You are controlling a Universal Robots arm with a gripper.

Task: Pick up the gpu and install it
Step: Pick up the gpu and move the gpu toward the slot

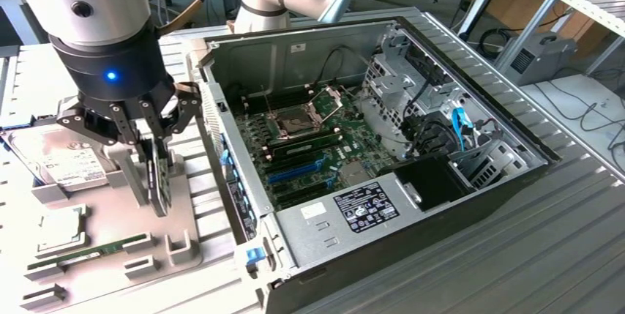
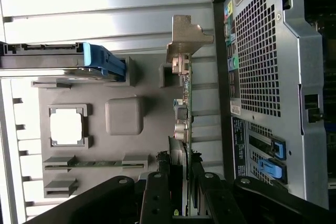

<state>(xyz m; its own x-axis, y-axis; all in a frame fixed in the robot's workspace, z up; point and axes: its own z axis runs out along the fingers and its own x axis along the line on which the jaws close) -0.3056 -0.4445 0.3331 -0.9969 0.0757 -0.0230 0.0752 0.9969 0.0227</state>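
We noted the gpu (image 1: 159, 182) (image 2: 187, 103) standing on edge, seen nearly edge-on, over the grey tray (image 1: 186, 219) (image 2: 126, 85) at the exterior view's left. It was just beside the open computer case (image 1: 488, 120) (image 2: 262, 61). Its silver bracket (image 2: 185, 38) pointed away from the wrist. The gripper (image 1: 156, 146) (image 2: 179, 161) came down from above with its fingers (image 2: 157, 192) closed on the card's two faces. We could not tell whether the card's lower edge was clear of the tray.

Also on the tray:
- hard drive (image 1: 58, 157), standing on edge with a white label (image 1: 76, 167) whose print we could not read
- square processor (image 1: 61, 230) (image 2: 67, 126) in its own holder
- long memory stick (image 1: 88, 250) (image 2: 94, 163) in clips

Inside the case, the motherboard (image 1: 323, 146) lay exposed, with blue slots (image 1: 293, 171) nearest the tray side. The power supply (image 1: 342, 219) carried a black label (image 1: 367, 208) with white print and marks, too small for us to read, and a white sticker (image 1: 312, 210) beside it. Blue cables (image 1: 459, 127) ran by the drive cage.

In the wrist view, the case's rear grille showed coloured ports (image 2: 233, 64), an unreadable sticker (image 2: 236, 108) and blue latches (image 2: 275, 158).
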